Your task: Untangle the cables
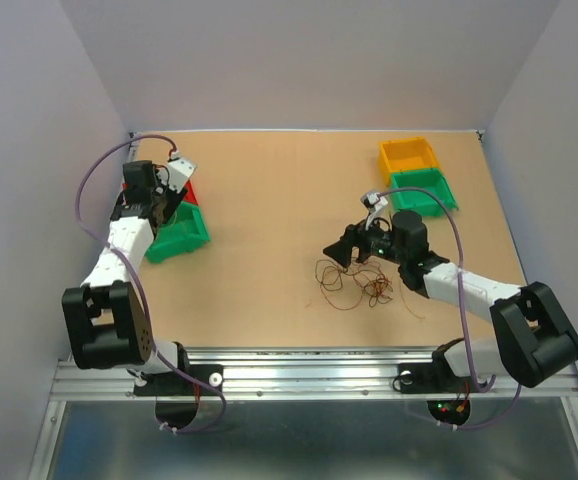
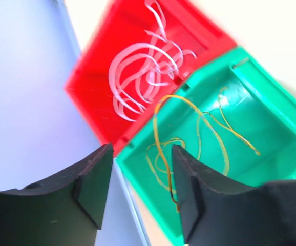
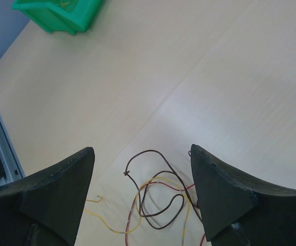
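Two arms over a table (image 1: 269, 220), with a loose tangle by the right one.
The left gripper (image 2: 140, 154) hangs spread and empty above a red bin (image 2: 97, 87) and a green bin (image 2: 271, 118) at the far left, white strands (image 2: 143, 72) in the red, yellow strands (image 2: 209, 128) in the green. The right gripper (image 3: 142, 151), fingers wide apart and holding nothing, hovers over the cables (image 1: 354, 285), which lie on the table right of centre.

Left gripper (image 2: 141, 164) and right gripper (image 3: 142, 159) stand parted
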`<action>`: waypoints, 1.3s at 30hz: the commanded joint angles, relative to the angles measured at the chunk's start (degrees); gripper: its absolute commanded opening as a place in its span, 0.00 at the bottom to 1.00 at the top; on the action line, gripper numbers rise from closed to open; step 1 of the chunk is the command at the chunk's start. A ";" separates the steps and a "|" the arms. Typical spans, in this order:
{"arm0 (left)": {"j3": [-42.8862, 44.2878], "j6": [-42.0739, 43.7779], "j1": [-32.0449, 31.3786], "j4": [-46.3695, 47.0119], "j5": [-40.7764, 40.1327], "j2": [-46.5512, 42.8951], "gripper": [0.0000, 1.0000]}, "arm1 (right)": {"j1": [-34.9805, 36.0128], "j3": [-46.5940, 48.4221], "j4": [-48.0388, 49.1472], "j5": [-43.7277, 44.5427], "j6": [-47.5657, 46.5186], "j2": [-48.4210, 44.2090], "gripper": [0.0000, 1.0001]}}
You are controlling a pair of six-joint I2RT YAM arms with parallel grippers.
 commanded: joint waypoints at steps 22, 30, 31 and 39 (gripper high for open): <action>-9.63 -45.10 -10.89 37.80 33.78 -27.58 0.99 | 2.28 10.92 -17.24 15.12 -2.68 5.59 0.67; -3.20 -39.55 -34.91 35.68 4.49 -16.15 0.99 | 3.42 15.84 -14.87 14.51 -2.94 15.60 0.43; -3.54 -39.20 -35.01 36.02 3.00 -14.49 0.99 | 3.68 16.54 -14.87 14.42 -2.94 16.14 0.39; -17.77 -35.94 -35.01 47.44 6.04 -15.44 0.99 | 5.26 16.02 -13.30 11.27 -2.51 11.42 0.01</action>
